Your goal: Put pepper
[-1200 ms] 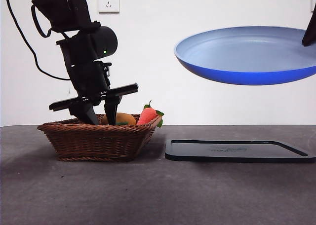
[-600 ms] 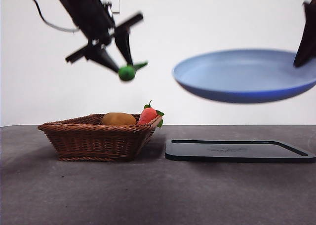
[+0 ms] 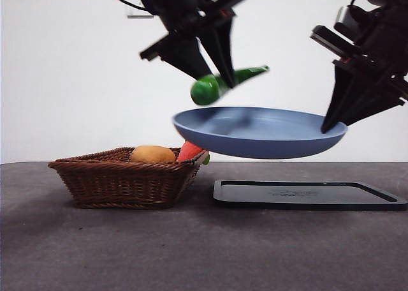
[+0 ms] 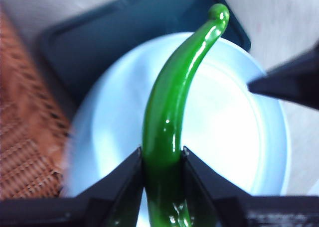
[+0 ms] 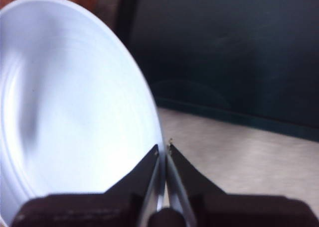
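Left gripper [image 3: 213, 64] is high over the table, jaws clamped on the thick end of the pepper [image 3: 220, 84]. Pepper hangs in the air just above the near-left part of the plate [image 3: 299, 141], apart from it; the thin tip points toward the right and slightly up. In the left wrist view the gripper [image 4: 162, 162] pinches the pepper [image 4: 172, 100] on both sides, and the curved body runs out over the pale plate [image 4: 239, 132], with the hooked tip reaching past the far rim above the dark tray [image 4: 99, 43].

Right gripper [image 3: 338, 115] holds the plate by its right rim, clear of the table. Right wrist view: the gripper [image 5: 163, 160] has its jaws closed on the thin edge of the plate [image 5: 70, 117], with the tray [image 5: 234, 57] beyond.

Change against 0.5 s ago: the left gripper with the pepper was then over the basket [image 3: 127, 179], well to the left of the plate; it has moved right and now sits over the plate's left side. The plate has come down and shifted left, its left rim now over the basket's right edge and in front of the carrot [image 3: 189, 152]. A second ago the left gripper was down in the basket, no pepper visible.

Unchanged: basket on the table [image 3: 204, 253] at left, potato [image 3: 152, 154] and carrot still in it; black tray [image 3: 309, 194] flat on the table to the right of the basket, below the plate.
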Available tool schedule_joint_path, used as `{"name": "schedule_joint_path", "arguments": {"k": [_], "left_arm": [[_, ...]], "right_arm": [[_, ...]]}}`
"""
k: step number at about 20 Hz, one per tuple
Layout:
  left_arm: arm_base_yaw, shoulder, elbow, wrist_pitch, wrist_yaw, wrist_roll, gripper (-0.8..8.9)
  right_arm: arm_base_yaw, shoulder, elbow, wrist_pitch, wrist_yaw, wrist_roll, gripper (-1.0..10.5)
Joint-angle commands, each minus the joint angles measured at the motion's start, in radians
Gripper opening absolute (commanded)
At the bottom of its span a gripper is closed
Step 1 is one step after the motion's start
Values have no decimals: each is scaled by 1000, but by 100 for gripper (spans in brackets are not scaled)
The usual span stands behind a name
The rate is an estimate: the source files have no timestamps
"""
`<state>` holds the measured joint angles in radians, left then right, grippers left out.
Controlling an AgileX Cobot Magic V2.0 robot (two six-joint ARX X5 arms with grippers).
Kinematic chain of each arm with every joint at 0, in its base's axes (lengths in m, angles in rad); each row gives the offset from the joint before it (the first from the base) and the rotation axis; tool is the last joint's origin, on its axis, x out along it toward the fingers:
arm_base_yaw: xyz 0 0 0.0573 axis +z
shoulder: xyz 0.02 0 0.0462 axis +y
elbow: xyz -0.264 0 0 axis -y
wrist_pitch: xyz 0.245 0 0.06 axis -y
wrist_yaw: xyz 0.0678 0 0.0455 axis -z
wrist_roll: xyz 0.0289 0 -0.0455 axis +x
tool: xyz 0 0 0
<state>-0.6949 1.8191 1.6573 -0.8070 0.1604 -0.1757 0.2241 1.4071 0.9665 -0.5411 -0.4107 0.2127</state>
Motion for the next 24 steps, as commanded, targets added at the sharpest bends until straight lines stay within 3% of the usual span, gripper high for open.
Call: {"name": "schedule_joint_path", "arguments": {"k": [1,5,9,18,24], "left_arm": [[-26,69,19,-8,-32,51,73],[-40,112,18,-18,-39,69,77],[-52,111,18,-18,-90,72,211],[-58,34,19,-52,-78,74,250],[-56,-180,19,-110,-80,102,249]], "right_arm": [[13,9,21,11,-7,27,5],[14,9,21,9,-7,32,5],[14,9,21,10,-8,33,5],[8,9,21,-9,-5,33,5],[-155,39,27,43,1,34,5]]}}
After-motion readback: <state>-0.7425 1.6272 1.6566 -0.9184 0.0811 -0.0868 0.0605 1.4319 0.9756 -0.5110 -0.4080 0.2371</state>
